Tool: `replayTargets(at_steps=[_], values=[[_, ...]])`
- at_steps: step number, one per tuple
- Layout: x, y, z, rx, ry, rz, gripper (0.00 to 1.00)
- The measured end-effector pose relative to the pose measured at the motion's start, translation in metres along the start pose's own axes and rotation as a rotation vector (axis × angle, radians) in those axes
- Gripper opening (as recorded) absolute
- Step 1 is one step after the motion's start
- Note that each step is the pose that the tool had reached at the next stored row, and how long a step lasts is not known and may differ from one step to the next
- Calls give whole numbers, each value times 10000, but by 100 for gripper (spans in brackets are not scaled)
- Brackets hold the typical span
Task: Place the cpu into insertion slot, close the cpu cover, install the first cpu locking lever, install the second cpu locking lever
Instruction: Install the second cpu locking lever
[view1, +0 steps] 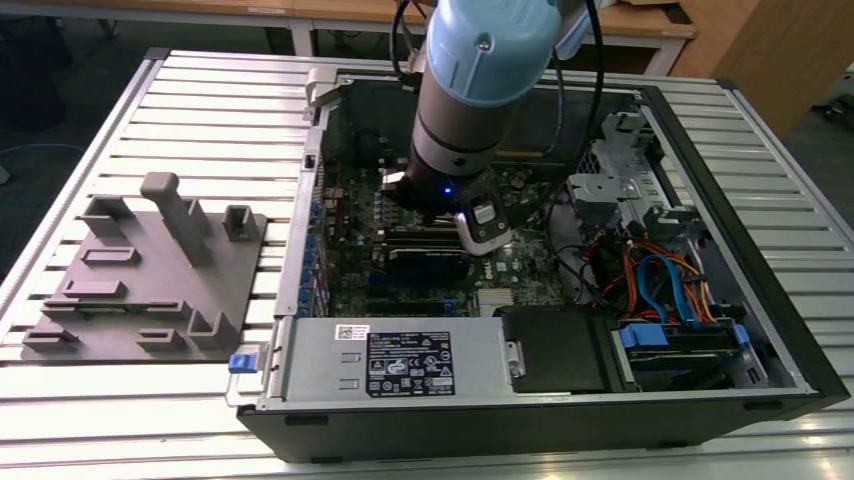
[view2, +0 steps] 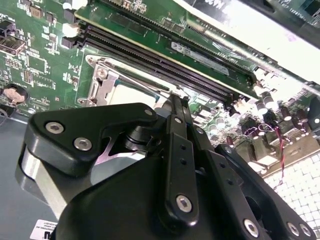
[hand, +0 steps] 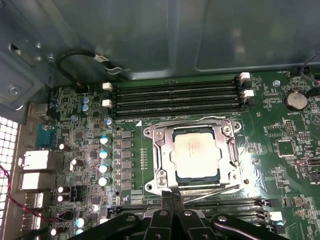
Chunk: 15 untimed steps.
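Socket work, mid-task: the small flat square cpu with its silvery-grey metal top (hand: 195, 155) lay seated in the square dark insertion slot with a silvery border (hand: 156, 159), and the thin silvery cpu cover frame (hand: 229, 155) appeared folded down around it, chip top showing through the cut-out. My black gripper (hand: 172, 196) hung just beside the socket edge nearest the arm, its two fingers (view2: 176, 112) pressed together with nothing between them, tips at a thin silvery locking lever wire (hand: 210, 189). I judged that narrow closed tip suited pushing a slim lever. Whether either lever was latched, I could not tell.
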<state>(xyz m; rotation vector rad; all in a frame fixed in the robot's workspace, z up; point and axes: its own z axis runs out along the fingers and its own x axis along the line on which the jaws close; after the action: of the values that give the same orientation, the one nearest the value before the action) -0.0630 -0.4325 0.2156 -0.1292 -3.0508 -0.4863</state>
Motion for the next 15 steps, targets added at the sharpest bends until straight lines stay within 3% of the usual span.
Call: replayTargets(at_steps=[6, 12, 15], values=[[23, -33, 6, -170, 15, -4, 10], [32, -68, 46, -240, 23, -6, 10], [30, -94, 41, -339, 29, -10, 10]])
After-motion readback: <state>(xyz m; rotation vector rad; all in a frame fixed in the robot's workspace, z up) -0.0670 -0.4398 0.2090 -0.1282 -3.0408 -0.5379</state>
